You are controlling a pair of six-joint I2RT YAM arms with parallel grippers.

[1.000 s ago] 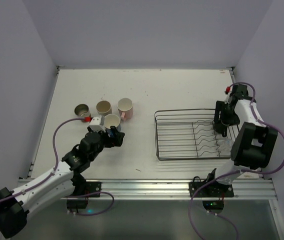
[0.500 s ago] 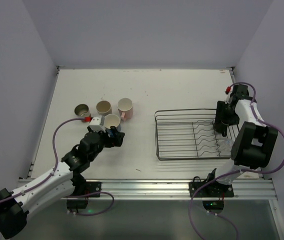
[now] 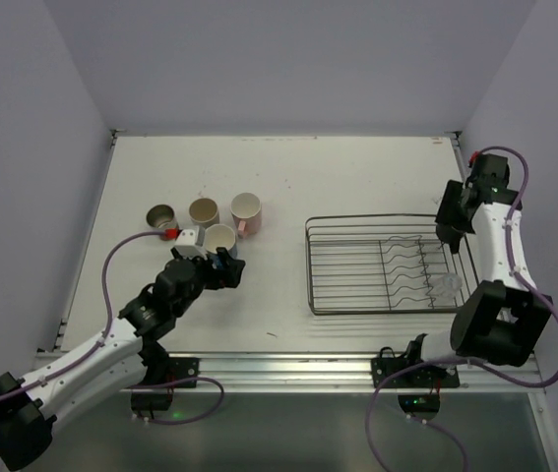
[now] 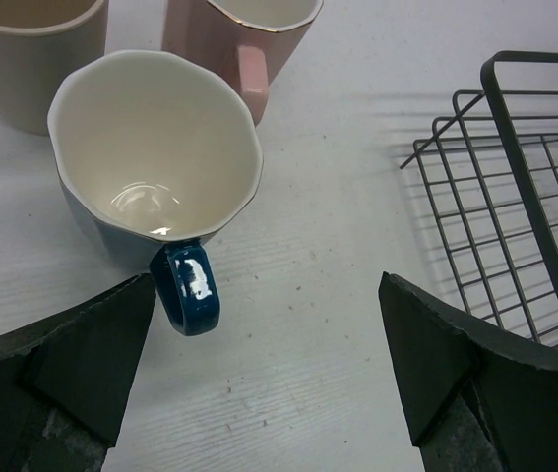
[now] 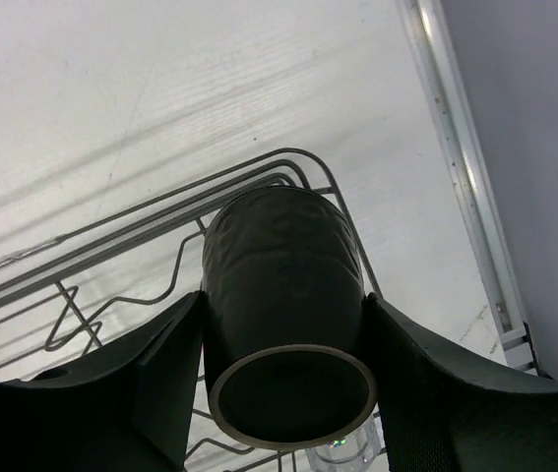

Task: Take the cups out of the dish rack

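My right gripper (image 3: pixel 450 224) is shut on the dark brown mug (image 5: pixel 283 285) and holds it, base toward the camera, above the far right corner of the wire dish rack (image 3: pixel 310 265). The rack's wires (image 5: pixel 141 236) show under the mug. Its slots seem to hold no mug. On the table to the left stand the blue mug (image 3: pixel 220 239), the pink mug (image 3: pixel 246 208), a beige mug (image 3: pixel 204 211) and a greyish mug (image 3: pixel 162 216). My left gripper (image 3: pixel 229 271) is open and empty just in front of the blue mug (image 4: pixel 151 167), whose handle (image 4: pixel 188 287) points at it.
A small clear object (image 3: pixel 446 285) lies at the rack's near right corner. The rack's left edge (image 4: pixel 525 197) is to the right of my left gripper. The pink mug (image 4: pixel 249 39) and beige mug (image 4: pixel 32 59) stand right behind the blue one. Walls close in left, right and back.
My right arm has risen and swung toward the far right, lifting the dark brown mug up from the rack. My left arm has not moved.
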